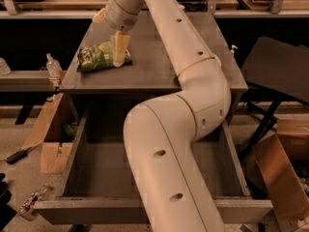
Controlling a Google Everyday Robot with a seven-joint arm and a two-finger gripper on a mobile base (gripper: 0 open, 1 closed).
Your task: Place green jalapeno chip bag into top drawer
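The green jalapeno chip bag (pixel 99 58) lies flat on the left part of the dark cabinet top (pixel 149 66). My gripper (pixel 119 50) hangs from the wrist at the top of the view and reaches down onto the bag's right end, touching or nearly touching it. The top drawer (pixel 72 153) is pulled wide open below the cabinet top, its grey inside partly hidden by my big white arm (pixel 174 144). No knob shows on its front panel (pixel 82 210).
A plastic bottle (pixel 53 64) stands on a ledge to the left. A cardboard box (pixel 46 139) sits on the floor left of the drawer, another (pixel 285 178) at the right. A dark chair (pixel 282 66) stands to the right. My arm hides part of the right side of the cabinet top.
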